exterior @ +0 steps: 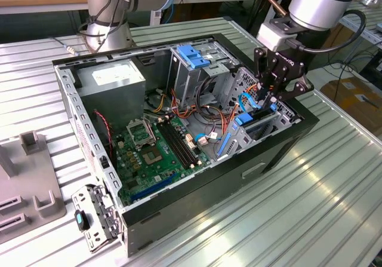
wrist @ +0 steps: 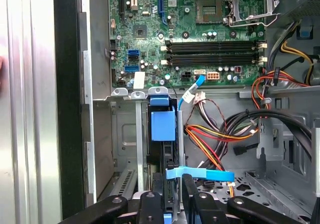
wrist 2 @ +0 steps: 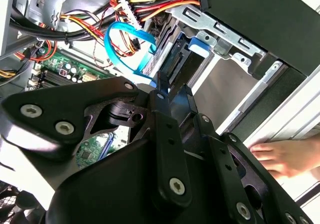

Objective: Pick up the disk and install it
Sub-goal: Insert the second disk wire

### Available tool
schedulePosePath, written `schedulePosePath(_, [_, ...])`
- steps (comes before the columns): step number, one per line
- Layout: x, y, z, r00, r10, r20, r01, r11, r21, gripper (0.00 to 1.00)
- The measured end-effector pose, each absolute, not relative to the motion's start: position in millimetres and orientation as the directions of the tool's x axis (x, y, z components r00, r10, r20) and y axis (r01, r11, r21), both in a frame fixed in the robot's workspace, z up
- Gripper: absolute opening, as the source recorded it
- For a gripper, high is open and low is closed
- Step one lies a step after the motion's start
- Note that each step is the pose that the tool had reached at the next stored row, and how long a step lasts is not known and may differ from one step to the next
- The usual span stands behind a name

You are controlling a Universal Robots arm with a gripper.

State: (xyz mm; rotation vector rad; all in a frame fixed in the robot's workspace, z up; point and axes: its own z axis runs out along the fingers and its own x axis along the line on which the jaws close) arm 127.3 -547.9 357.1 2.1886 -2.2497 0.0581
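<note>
Gripper (exterior: 276, 86) low over my computer case (exterior: 179, 177), at the drive bay.

From the exterior view, my fingers hang above the bay at the case's corner toward the exterior view's right, over the disk (exterior: 258, 122) seated edge-on there with its blue rail showing. Second wrist view: the fingers (wrist 2: 167, 134) stand close together, seemingly clamped on the disk's edge, though I cannot be sure; a person's hand (wrist 2: 287, 156) rests beside the case. First wrist view: the disk (wrist: 163, 129) sits in its slot below the motherboard (wrist: 190, 28).
</note>
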Motion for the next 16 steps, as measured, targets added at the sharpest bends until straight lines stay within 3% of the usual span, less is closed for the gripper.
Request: schedulePosePath(16, [151.1, -547.9, 357.2, -0.028, -0.999, 0.028, -0.999, 0.027, -0.025, 0.3])
